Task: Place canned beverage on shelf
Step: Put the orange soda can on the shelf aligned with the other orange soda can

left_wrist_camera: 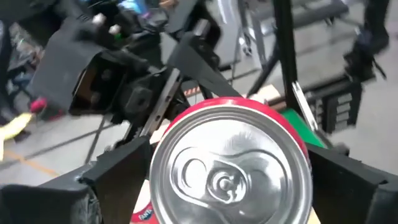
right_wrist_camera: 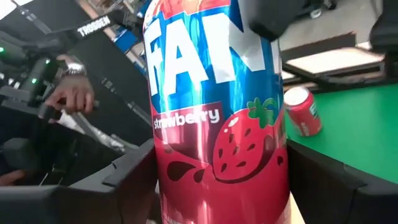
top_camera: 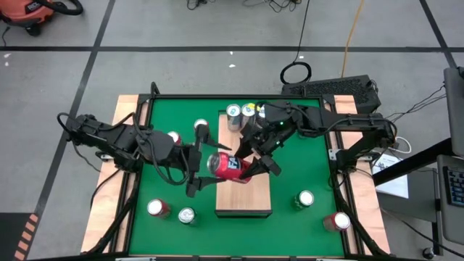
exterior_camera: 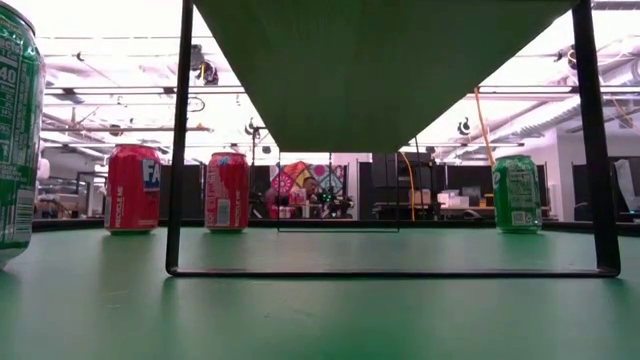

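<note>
A red strawberry soda can lies on its side in the air above the pale wooden shelf. Its silver top faces my left gripper. My right gripper is shut on the can's body. My left gripper is open. Its fingers stand on either side of the can's top end, and I cannot tell whether they touch it. In the low view the shelf's underside shows on black metal legs. My right gripper pinches the can's painted side wall between its two fingers, toward the can's bottom end. The fingers reach in nearly level from the table's right and lie across the can. The can is lifted clear of the shelf, on its side, top toward the table's left.
Three cans stand at the shelf's far end. Loose cans stand on the green table: far left, near left, near right. A person's hand shows beyond the table.
</note>
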